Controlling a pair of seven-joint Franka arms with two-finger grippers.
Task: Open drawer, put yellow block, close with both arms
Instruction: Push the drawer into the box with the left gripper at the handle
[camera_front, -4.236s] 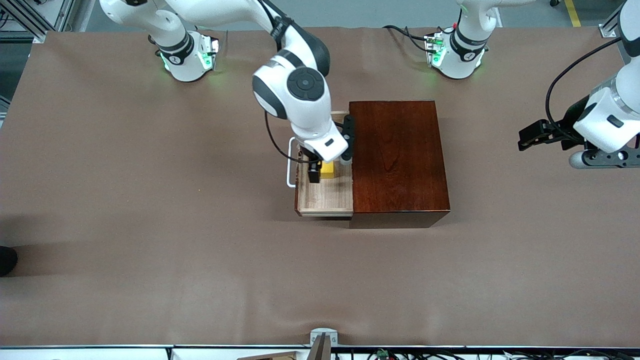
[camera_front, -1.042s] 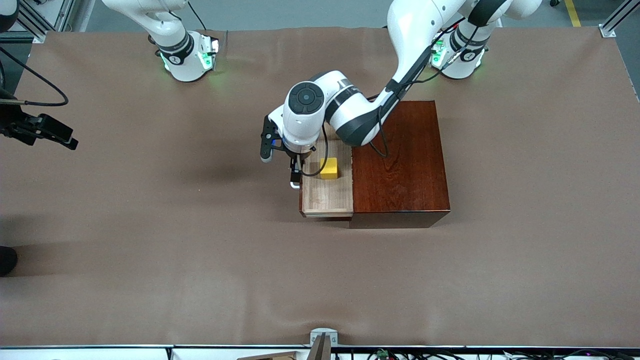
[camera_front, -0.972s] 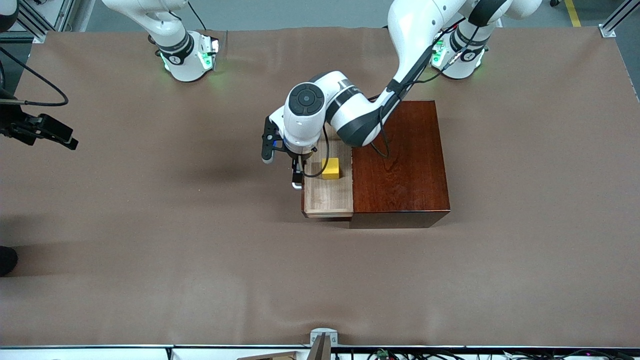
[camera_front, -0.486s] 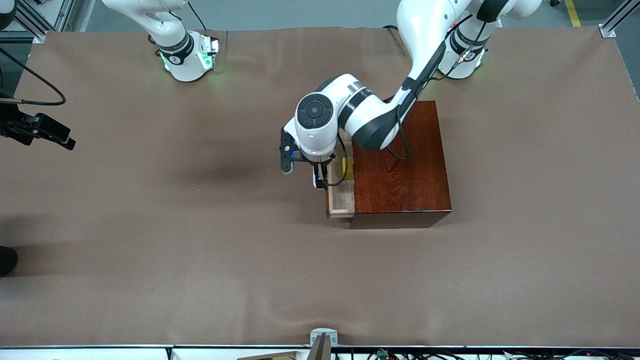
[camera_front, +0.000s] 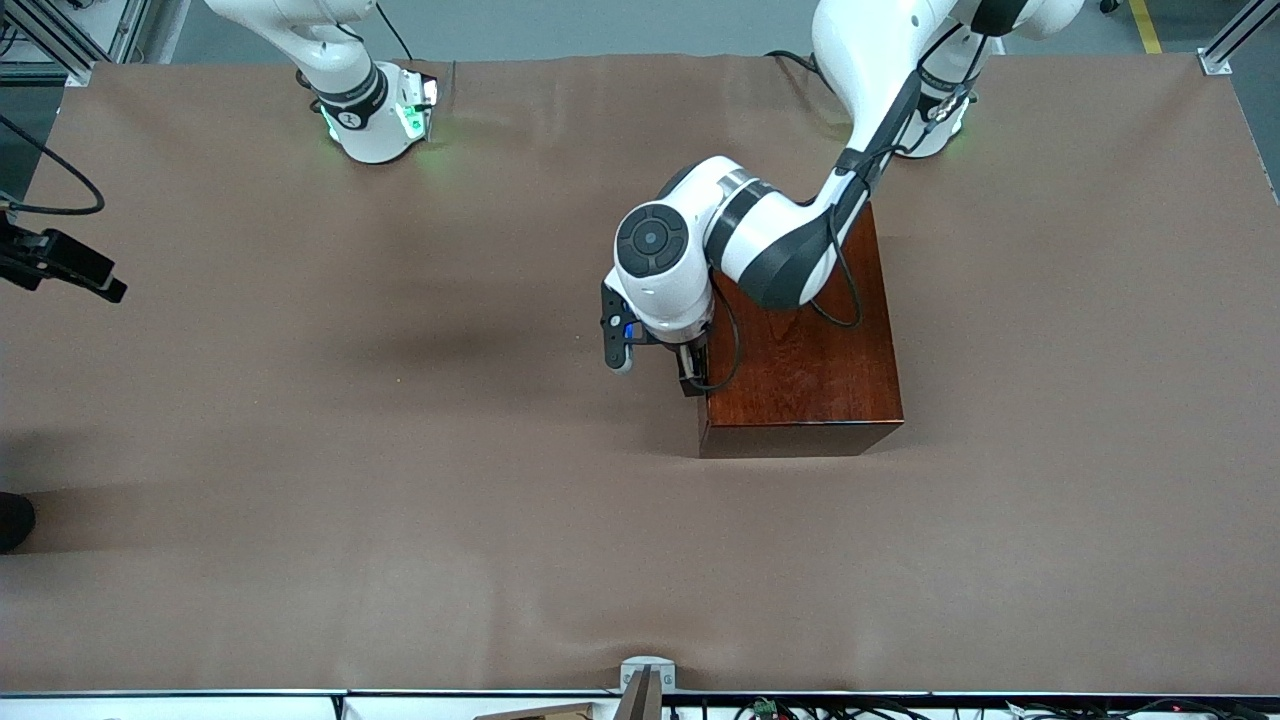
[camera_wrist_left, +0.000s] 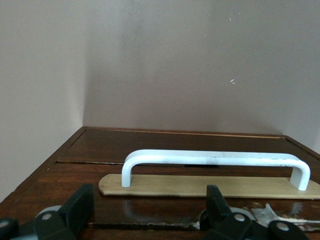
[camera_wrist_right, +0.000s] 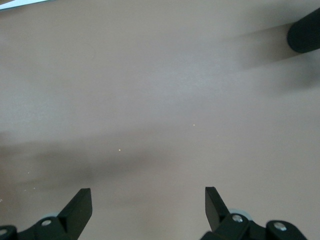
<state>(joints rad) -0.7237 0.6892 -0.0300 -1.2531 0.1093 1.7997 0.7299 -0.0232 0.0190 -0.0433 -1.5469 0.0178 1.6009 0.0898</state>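
Mahogany box (camera_front: 805, 340) hides the closed drawer; its white bar handle (camera_wrist_left: 212, 162) faces the left claw (camera_wrist_left: 145, 207), fingers spread, grasping nothing. Yellow block unseen, presumably inside. Right claw (camera_wrist_right: 147, 207) waits released over bare surface (camera_front: 300, 480). A gentle, square final press should seat it.

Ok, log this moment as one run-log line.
drawer: shut in box | yellow block: not visible | left gripper: open, at handle | right gripper: open, waiting over bare table
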